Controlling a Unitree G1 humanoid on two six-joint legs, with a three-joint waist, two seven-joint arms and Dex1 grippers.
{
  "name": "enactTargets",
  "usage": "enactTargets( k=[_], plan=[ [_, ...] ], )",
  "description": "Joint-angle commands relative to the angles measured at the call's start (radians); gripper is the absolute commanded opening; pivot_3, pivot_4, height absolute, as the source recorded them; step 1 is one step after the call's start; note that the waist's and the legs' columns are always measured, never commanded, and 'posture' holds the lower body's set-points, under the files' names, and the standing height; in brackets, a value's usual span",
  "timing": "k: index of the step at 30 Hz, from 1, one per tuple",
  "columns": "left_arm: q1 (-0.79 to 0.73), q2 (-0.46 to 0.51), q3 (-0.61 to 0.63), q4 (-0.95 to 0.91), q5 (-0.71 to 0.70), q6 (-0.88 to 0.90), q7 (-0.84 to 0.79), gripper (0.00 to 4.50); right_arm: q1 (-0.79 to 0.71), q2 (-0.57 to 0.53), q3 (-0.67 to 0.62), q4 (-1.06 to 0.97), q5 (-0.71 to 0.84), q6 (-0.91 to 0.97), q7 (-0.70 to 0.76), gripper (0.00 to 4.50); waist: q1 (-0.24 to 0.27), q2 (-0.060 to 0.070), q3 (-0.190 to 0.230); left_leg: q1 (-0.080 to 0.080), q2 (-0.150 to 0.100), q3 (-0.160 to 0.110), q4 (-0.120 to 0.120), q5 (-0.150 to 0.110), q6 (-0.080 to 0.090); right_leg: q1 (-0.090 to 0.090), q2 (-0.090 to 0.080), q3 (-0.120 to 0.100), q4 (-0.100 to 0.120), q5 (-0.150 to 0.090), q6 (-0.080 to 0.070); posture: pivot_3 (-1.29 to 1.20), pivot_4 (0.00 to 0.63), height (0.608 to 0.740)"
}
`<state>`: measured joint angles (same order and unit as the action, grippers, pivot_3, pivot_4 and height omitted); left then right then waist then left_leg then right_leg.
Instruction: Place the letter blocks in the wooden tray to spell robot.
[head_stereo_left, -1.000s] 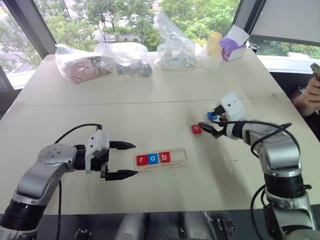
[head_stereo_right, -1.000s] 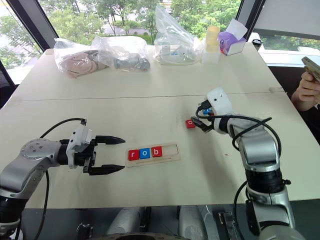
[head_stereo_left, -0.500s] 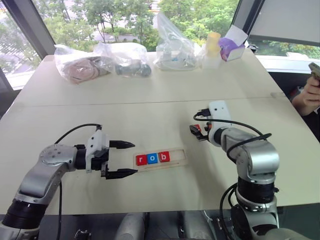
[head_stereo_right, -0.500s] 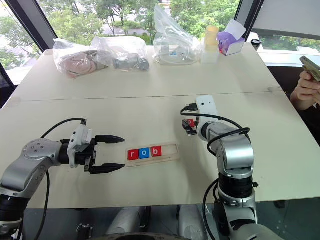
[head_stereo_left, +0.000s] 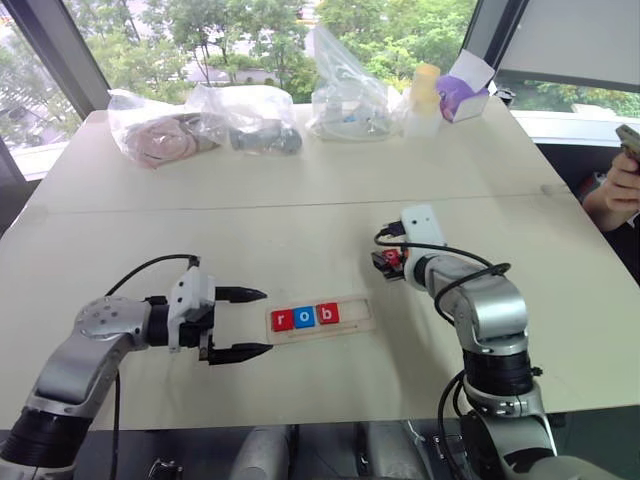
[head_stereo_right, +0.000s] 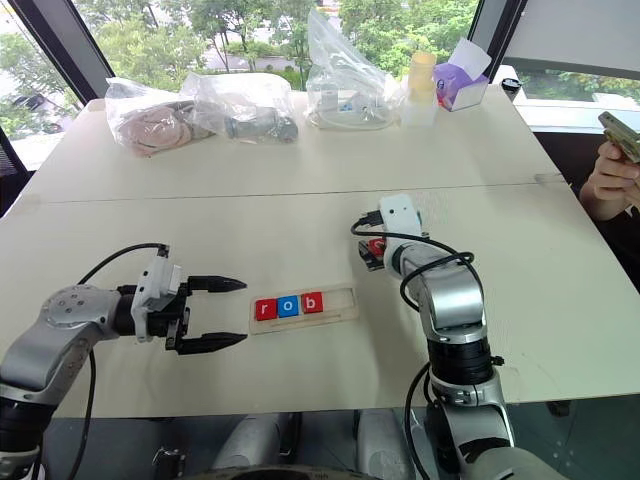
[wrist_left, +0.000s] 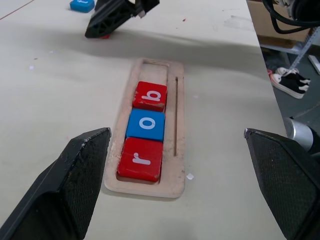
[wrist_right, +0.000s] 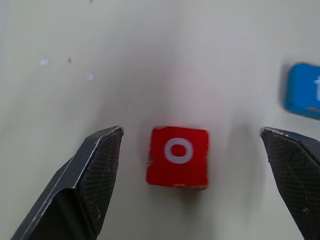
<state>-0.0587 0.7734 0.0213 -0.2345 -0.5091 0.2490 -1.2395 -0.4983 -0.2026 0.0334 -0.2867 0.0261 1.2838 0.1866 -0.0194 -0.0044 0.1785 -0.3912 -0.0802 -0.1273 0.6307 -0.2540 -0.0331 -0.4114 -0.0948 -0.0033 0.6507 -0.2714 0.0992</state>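
Wooden tray (head_stereo_left: 322, 318) lies on a pale table (head_stereo_left: 300, 170) by windows with trees outside, holding red r (wrist_left: 141, 159), blue o (wrist_left: 146, 124) and red b (wrist_left: 150, 96) at its left end. Left gripper (head_stereo_left: 240, 323), fingers wide and empty, sits just left of the tray. Right wrist view shows right gripper (wrist_right: 192, 175) spread wide around a red o tile (wrist_right: 178, 157), not touching, blue t tile (wrist_right: 303, 98) beside it.

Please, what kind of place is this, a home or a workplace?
Probably an office or lab room, not a home: a large pale table beside big windows with trees outside, bagged items stored at its far edge, and a person's hand with a phone beside it.
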Motion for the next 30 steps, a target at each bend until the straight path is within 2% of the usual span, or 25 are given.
enactTargets(
  k=[1,4,6,8,9,12,17,23,30],
  plan=[
    [0.014,0.005,0.028,-0.019,-0.002,-0.016,0.007,4.5,0.006,-0.006,0.004,-0.002,0.009,-0.025,-0.001,4.46,0.0,0.0,0.0,0.0,0.0,0.0,0.0,0.0,0.0,0.0,0.0,0.0,0.0,0.0,0.0,0.0,0.15,0.74],
    [0.021,0.005,0.027,-0.026,0.0,-0.017,0.013,4.5,0.009,-0.003,0.003,-0.004,0.009,-0.021,-0.005,4.46,0.001,0.0,0.0,0.0,0.0,0.0,0.0,0.0,0.0,0.0,0.001,0.0,0.0,0.0,0.0,0.0,0.15,0.74],
    [0.021,0.002,0.023,-0.034,0.001,-0.013,0.022,4.5,0.016,0.001,0.004,-0.007,0.006,-0.011,-0.012,3.95,0.001,0.0,0.0,0.0,0.0,0.0,0.0,0.0,0.0,0.0,0.001,0.0,0.0,0.0,0.0,0.0,0.15,0.74],
    [0.011,0.002,0.018,-0.045,-0.002,0.001,0.034,4.5,0.021,0.003,0.003,-0.011,0.004,-0.005,-0.017,3.17,0.001,0.0,0.0,0.0,0.0,0.0,0.0,0.0,0.0,0.0,0.001,0.0,0.0,0.0,0.0,0.0,0.15,0.74],
    [0.003,0.002,0.016,-0.048,-0.004,0.009,0.04,4.5,0.023,0.006,-0.001,-0.016,0.004,0.004,-0.02,2.51,0.002,0.0,0.0,0.0,0.0,0.0,0.0,0.0,0.0,0.0,0.001,0.0,0.0,0.0,0.0,0.0,0.15,0.74],
    [-0.016,0.003,0.01,-0.055,-0.009,0.028,0.051,4.5,0.035,0.007,-0.014,-0.051,0.013,0.046,-0.017,1.18,0.007,0.0,0.0,0.0,0.0,0.0,0.001,0.0,0.0,0.001,0.001,0.0,0.0,0.0,0.0,0.0,0.15,0.74],
    [-0.044,-0.002,-0.007,-0.059,-0.012,0.05,0.051,4.5,0.113,-0.033,-0.029,-0.185,0.012,0.129,-0.02,1.18,0.008,0.0,0.0,0.0,0.0,0.0,0.0,0.0,0.0,0.001,0.001,0.0,0.0,0.0,0.0,0.0,0.15,0.74],
    [-0.072,-0.011,-0.028,-0.037,-0.006,0.052,0.033,4.5,0.322,-0.115,-0.104,-0.503,0.039,0.32,0.006,1.18,0.01,-0.001,-0.001,0.0,-0.001,-0.001,0.0,0.0,0.001,0.002,0.001,0.0,-0.002,0.0,0.001,0.0,0.15,0.74],
    [-0.119,-0.033,-0.059,0.005,0.005,0.045,0.021,4.5,0.47,-0.105,-0.143,-0.625,0.088,0.331,0.017,1.18,0.008,-0.001,-0.001,0.001,0.001,-0.001,0.001,0.0,0.001,0.003,0.002,0.0,-0.001,-0.001,0.001,0.0,0.15,0.74]
  ],
)
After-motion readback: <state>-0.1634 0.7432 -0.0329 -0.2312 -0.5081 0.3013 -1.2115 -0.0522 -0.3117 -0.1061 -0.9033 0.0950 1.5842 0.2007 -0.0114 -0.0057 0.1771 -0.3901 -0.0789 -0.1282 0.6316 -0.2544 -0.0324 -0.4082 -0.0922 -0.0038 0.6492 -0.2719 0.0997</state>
